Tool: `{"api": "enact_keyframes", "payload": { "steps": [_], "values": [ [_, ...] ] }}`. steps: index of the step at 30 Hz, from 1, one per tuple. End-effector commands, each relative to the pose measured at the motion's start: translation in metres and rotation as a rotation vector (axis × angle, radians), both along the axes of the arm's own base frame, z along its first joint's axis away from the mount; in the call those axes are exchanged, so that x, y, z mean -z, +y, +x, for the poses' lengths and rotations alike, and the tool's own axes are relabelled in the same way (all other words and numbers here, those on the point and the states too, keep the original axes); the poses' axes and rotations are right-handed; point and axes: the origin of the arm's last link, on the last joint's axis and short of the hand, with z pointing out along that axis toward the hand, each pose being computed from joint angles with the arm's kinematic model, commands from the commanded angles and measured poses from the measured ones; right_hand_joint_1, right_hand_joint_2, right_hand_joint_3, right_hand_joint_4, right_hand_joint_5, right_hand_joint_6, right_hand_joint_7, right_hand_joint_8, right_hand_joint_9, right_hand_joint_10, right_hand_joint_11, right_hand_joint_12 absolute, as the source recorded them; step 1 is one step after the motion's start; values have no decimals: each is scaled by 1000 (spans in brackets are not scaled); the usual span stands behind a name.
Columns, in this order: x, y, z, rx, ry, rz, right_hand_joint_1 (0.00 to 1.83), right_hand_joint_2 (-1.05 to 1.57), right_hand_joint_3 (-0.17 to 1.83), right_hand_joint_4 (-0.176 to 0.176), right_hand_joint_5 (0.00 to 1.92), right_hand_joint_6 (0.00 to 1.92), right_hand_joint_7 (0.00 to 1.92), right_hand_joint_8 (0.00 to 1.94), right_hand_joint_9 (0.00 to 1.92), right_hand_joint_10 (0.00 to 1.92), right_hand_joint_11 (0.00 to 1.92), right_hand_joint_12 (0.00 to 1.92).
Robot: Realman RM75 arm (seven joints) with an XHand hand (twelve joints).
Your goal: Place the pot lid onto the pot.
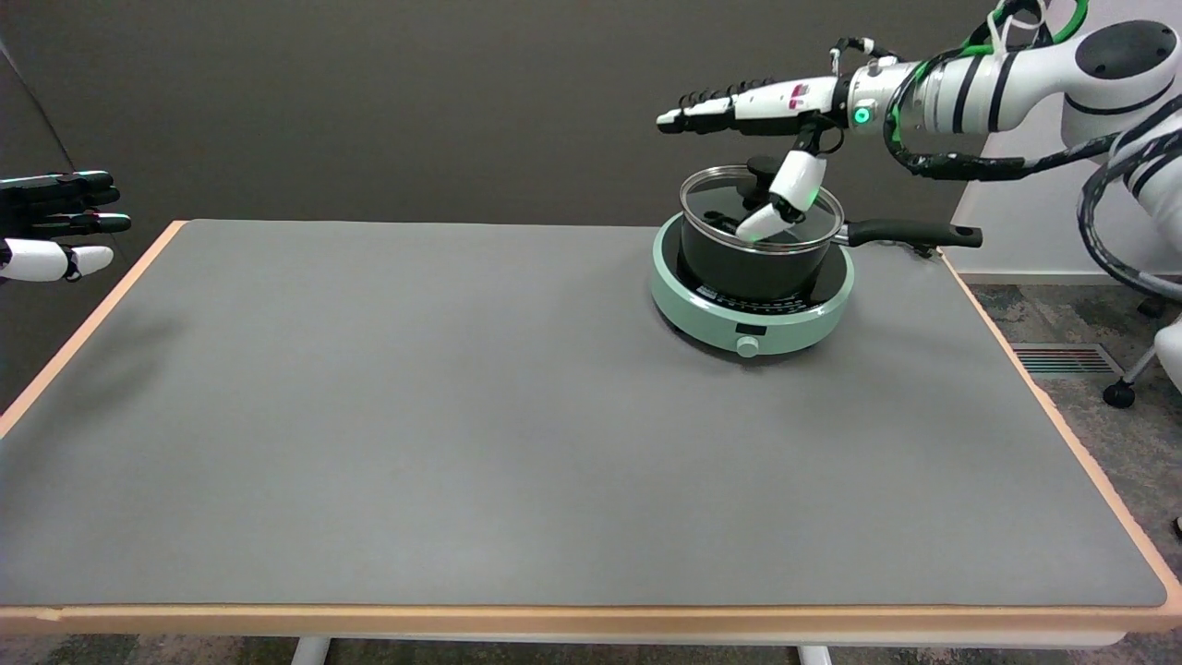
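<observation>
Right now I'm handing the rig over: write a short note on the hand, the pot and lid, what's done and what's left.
Right hand: open, fingers stretched out flat above the pot, thumb hanging down in front of the glass lid; it holds nothing.
Lid: lying on the black pot, knob up.
Pot: on the mint-green cooker at the table's far right, handle pointing right.
Done: lid looks placed.
Left: probably only lifting the hand clear.

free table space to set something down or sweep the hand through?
Free: grey mat left of and in front of the green cooktop, out to the table edges. Crowded: far right corner, where pot, lid and right hand stack up.
</observation>
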Motion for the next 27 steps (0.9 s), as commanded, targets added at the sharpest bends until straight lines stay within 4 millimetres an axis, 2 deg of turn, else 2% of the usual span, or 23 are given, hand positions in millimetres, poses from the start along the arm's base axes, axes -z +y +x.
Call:
{"api": "enact_keyframes", "payload": {
  "steps": [1, 6, 7, 8, 9, 12, 22, 27],
  "values": [
    [40, 43, -6, -43, -90, 198, 861, 324, 810, -38, -1, 60, -1, -1, -1, -1, 3, 419],
    [56, 66, 4, -128, -97, 269, 845, 344, 828, -37, 2, 84, -1, 0, -1, -1, 11, 430],
    [81, 82, -2, -35, -17, 340, 844, 344, 829, -38, 5, 86, -1, 4, -1, -1, 13, 432],
    [80, 84, 0, -64, -31, 339, 841, 349, 834, -40, 11, 95, -1, 12, -1, -1, 14, 434],
    [62, 80, 5, -172, -108, 284, 841, 349, 839, -41, 18, 103, -1, 32, -1, -1, 17, 440],
    [64, 92, 6, -206, -116, 280, 838, 336, 842, -29, 43, 101, 2, 67, -1, 7, 32, 451],
    [56, 129, 14, -343, -72, 201, 822, 346, 871, -28, 72, 161, 36, 132, -1, 127, 44, 509],
    [32, 154, 22, -435, -148, 94, 808, 362, 902, -10, 100, 171, 67, 176, 24, 178, 56, 569]
  ]
}}
